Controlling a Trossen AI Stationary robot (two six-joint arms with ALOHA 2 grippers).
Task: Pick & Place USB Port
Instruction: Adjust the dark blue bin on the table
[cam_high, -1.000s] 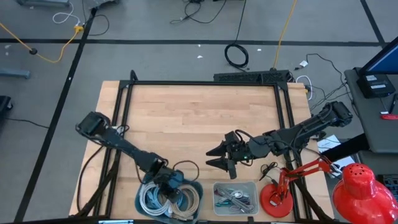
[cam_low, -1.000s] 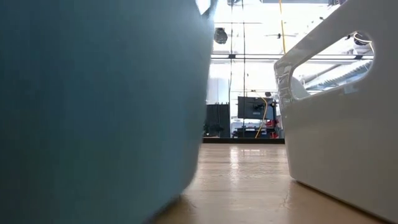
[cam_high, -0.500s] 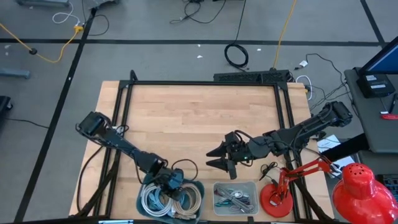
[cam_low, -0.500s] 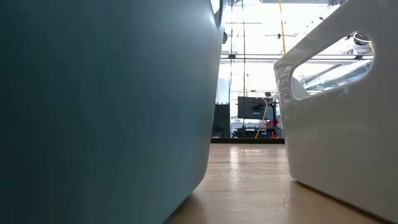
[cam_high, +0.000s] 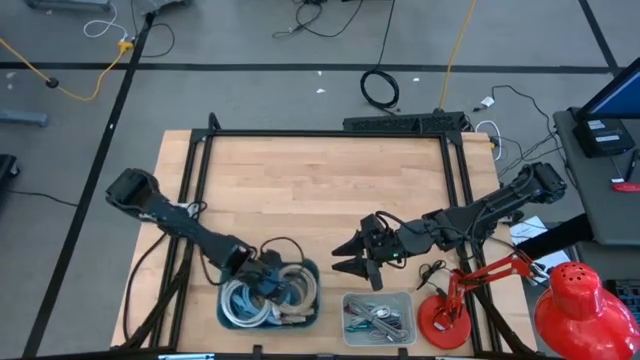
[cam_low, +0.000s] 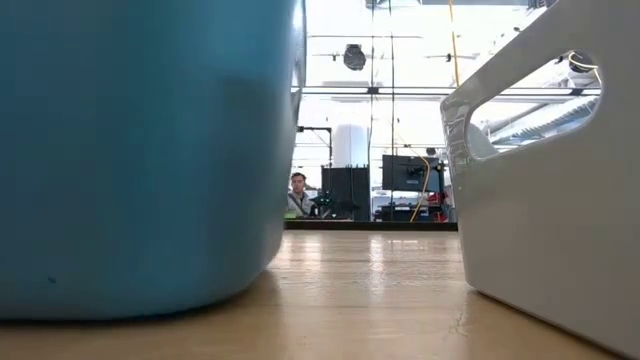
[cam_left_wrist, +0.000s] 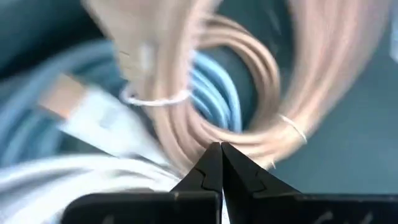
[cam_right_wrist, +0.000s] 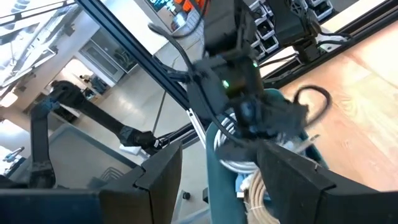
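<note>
A teal bin (cam_high: 311, 270) near the table's near edge holds coiled cables (cam_high: 248, 306): a pink coil (cam_left_wrist: 255, 68), a blue coil (cam_left_wrist: 214, 90) and a white cable with a plug (cam_left_wrist: 102, 118). My left gripper (cam_high: 266, 284) reaches down into this bin, shut, its tips (cam_left_wrist: 221, 147) in among the coils. My right gripper (cam_high: 338, 257) hovers open over bare table to the right of the teal bin, just beyond a white bin (cam_high: 348, 300). Its own fingers stand wide apart in the right wrist view (cam_right_wrist: 224, 180). My left gripper comes slanting down from the table's left into the teal bin, and its shut fingertips (cam_left_wrist: 211, 165) lie against the pink coil (cam_left_wrist: 186, 158). Whether a strand is pinched between them I cannot tell, as the picture is blurred.
The white bin (cam_low: 540, 200) holds small cables and connectors. A red desk lamp (cam_high: 445, 318) stands to its right at the near right corner. The teal bin's wall (cam_low: 140, 150) fills the left of the low view. Bare wood lies across the far half of the table. A person (cam_low: 297, 193) sits far behind.
My left arm has drawn back toward the table's far left, and the teal bin with its cables has slid along with the gripper, away from the near edge toward the far edge. In the low view the bin's wall swung right, then left. The right arm has kept still.
</note>
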